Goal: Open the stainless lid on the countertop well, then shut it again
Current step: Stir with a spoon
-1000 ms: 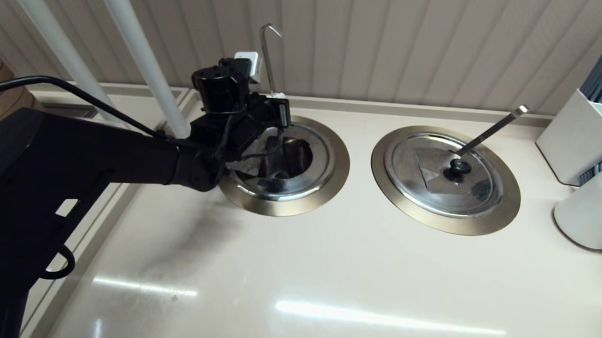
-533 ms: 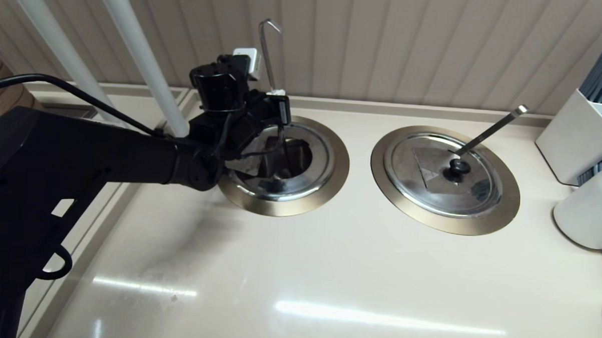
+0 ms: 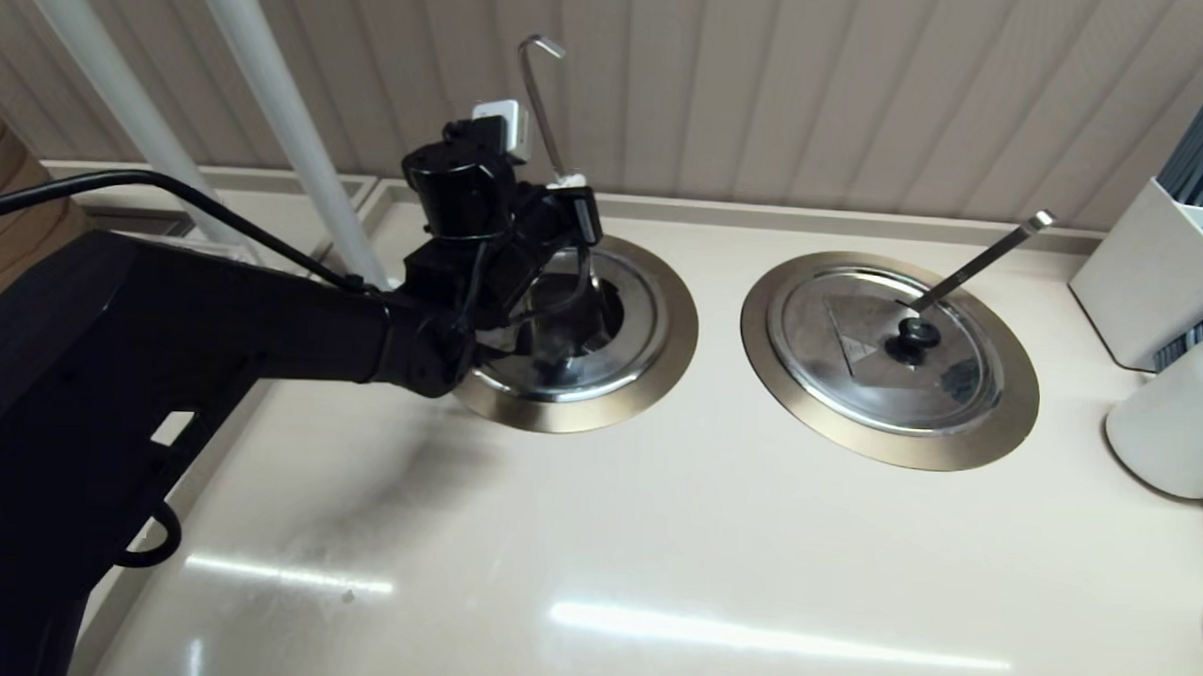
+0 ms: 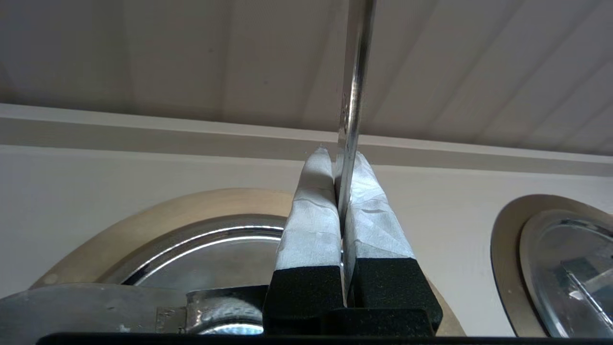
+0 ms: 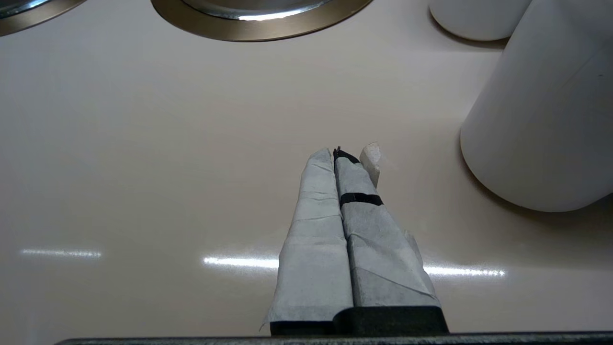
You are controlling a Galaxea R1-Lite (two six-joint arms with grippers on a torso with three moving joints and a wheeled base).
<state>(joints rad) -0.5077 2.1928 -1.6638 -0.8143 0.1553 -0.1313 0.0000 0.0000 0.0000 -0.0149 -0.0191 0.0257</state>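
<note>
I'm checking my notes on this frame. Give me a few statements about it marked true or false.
1. The left gripper has its jaws clamped on the hooked ladle handle. True.
2. The right-hand lid is folded open. False: it lies flat and closed.
3. The right gripper holds the white container. False: its jaws are shut on nothing, over the counter.
4. The left-hand lid is partly open, showing the well's dark inside. True.

The left gripper [image 3: 579, 192], clamped on the hook-ended ladle handle [image 3: 542, 96], has been carried slightly rightward and up, and the handle is now tilted more over the countertop well [image 3: 650, 370]
</note>
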